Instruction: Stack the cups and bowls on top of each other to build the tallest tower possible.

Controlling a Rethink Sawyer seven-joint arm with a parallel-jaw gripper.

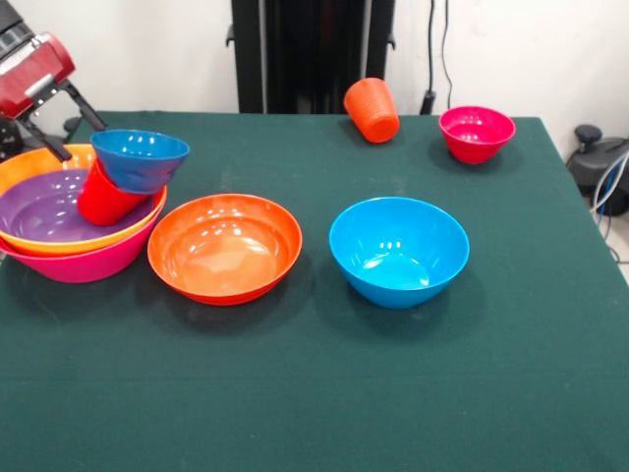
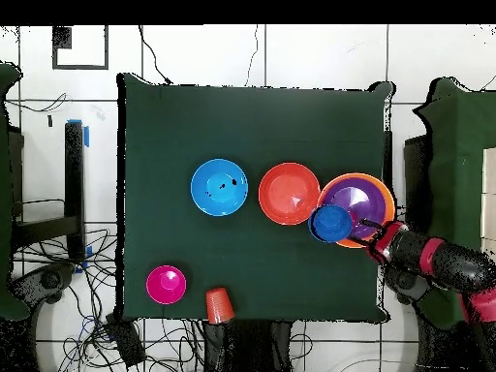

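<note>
arm [image 2: 436,260] reaches in low over tower [image 1: 59,231]; gripper [image 1: 69,123] beside small blue bowl [image 1: 141,159], grip state unclear.

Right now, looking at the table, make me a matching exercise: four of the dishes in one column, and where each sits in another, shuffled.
Things:
1. small blue bowl
2. orange cup
3. small magenta bowl
4. medium blue bowl

Places:
A. upright near a far corner of the table
B. lying on its side at the far edge
C. tilted on the red cup in the pile
D. upright beside the red-orange bowl

Pairs: 1-C, 2-B, 3-A, 4-D
</note>
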